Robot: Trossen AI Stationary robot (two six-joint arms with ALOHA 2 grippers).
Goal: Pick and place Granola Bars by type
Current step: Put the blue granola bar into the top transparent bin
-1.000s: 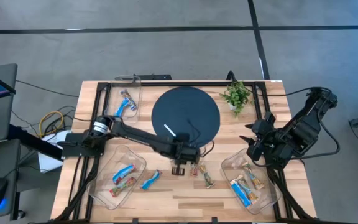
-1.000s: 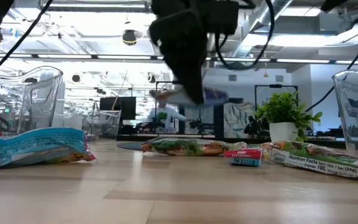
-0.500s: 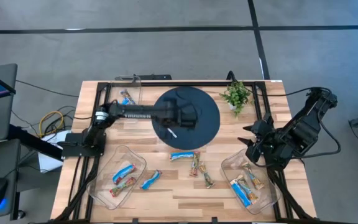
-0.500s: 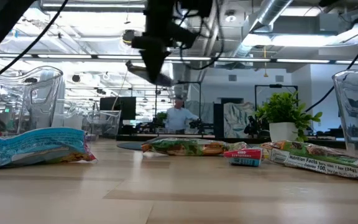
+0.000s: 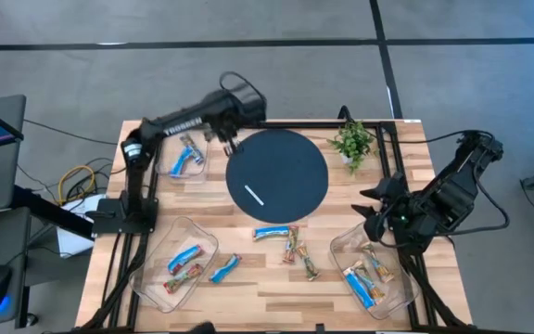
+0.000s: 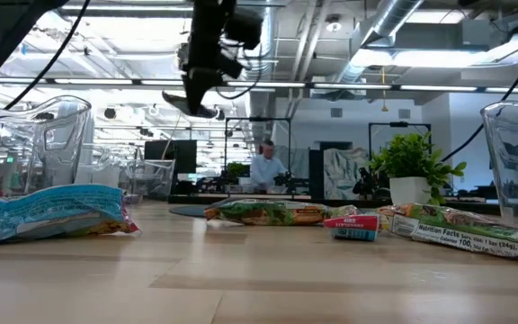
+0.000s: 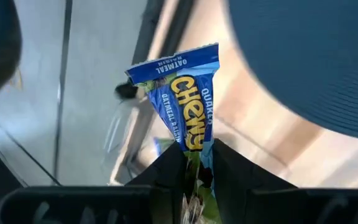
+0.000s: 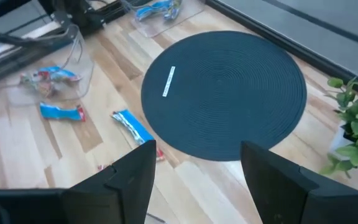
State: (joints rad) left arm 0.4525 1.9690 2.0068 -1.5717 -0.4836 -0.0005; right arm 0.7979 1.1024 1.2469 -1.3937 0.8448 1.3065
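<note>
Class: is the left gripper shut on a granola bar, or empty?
Shut on one: the left gripper pinches a blue granola bar between its fingers.

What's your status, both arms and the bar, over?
Left gripper shut on blue Chewy bar, up by far-left tray. Right gripper open, waiting beside near-right tray. Nothing blocking the drop.

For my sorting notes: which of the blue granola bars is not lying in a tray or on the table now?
The blue Chewy bar pinched in the left gripper, held in the air near the far-left clear tray. All other blue bars lie flat.
</note>
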